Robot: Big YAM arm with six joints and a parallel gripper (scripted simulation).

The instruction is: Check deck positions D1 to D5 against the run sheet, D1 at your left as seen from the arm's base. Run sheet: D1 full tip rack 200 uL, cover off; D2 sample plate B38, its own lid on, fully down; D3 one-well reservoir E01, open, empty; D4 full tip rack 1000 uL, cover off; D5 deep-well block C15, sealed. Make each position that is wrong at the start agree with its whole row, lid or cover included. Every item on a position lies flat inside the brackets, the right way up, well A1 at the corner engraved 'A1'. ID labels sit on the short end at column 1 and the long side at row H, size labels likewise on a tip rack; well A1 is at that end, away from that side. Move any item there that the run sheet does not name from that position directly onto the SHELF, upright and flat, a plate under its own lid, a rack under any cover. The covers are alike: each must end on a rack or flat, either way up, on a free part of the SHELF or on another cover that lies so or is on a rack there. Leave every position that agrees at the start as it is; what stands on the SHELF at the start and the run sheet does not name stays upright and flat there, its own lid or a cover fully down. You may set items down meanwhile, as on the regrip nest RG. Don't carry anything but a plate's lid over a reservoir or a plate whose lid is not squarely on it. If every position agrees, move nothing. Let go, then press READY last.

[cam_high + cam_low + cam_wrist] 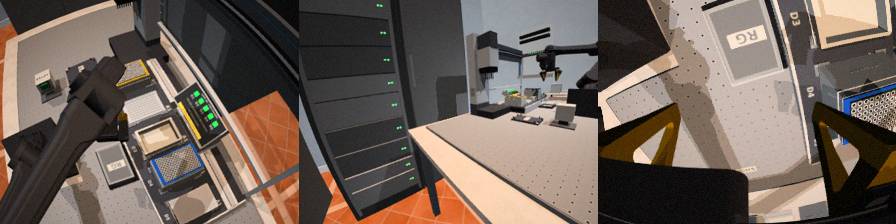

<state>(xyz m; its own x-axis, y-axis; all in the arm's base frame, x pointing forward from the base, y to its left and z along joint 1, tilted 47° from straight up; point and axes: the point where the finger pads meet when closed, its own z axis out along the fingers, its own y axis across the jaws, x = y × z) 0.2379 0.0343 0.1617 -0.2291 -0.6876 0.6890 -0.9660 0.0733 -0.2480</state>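
The deck row runs from far to near in the top view. It holds a yellow-rimmed tip rack (132, 72) (513, 98) with no cover, then a white plate (143, 106). After that come an open beige reservoir (158, 135) (847, 12), a blue-rimmed tip rack (177, 164) (878, 106) with no cover, and a block with a flat sealed top (194, 205). My gripper (550, 75) (746, 109) is open and empty. It hangs high over the table just left of the reservoir, near the regrip nest RG (115, 164) (747, 39). The labels are too small to read.
The READY button box (46, 86) (564, 115) stands at the far left, with a flat dark fixture (78, 71) (527, 121) beside it. A panel with green lights (202, 112) sits right of the deck. A pipetting tower (147, 22) (484, 71) stands behind the deck.
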